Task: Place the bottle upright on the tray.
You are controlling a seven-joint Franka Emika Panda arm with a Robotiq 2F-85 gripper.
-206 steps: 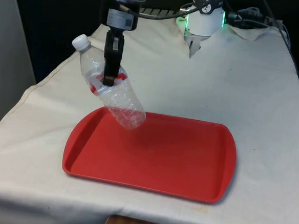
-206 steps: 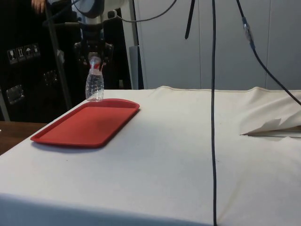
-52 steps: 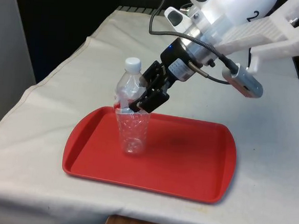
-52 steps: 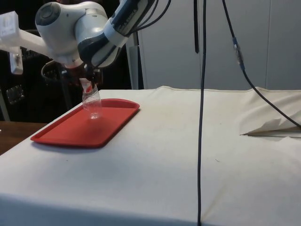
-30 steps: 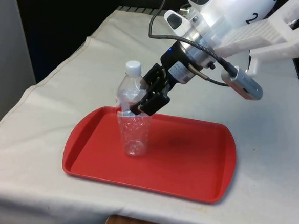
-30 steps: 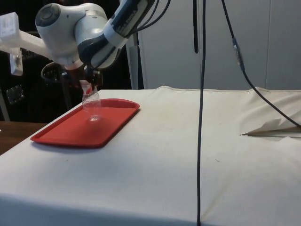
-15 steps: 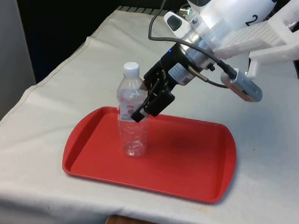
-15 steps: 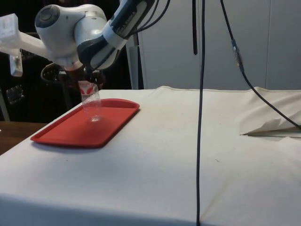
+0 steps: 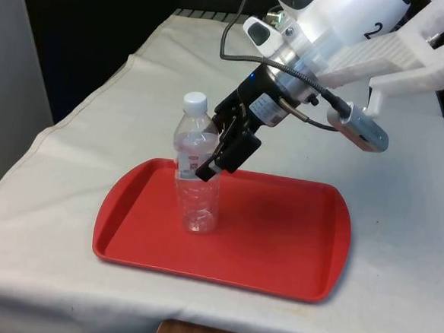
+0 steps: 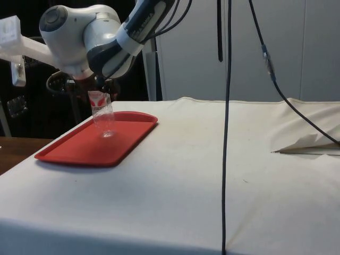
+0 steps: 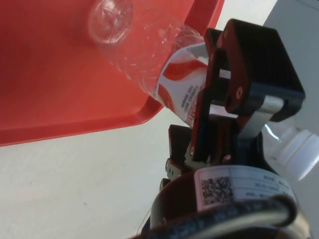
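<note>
The bottle (image 9: pixel 197 172) stands upright with its base on the red tray (image 9: pixel 277 246), near the front view's left end, and my gripper (image 9: pixel 210 166) has opened wide, fingers slack beside the label. It is thin, crinkly clear plastic with a white cap, light and tall. I judge that a finger snagging the label as I pull away could tip it on the smooth tray.

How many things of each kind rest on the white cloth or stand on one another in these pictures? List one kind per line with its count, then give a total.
Clear plastic bottle with white cap and red-and-white label, standing upright on the tray: 1
Red rectangular plastic tray lying flat on the cloth: 1
Total: 2
</note>
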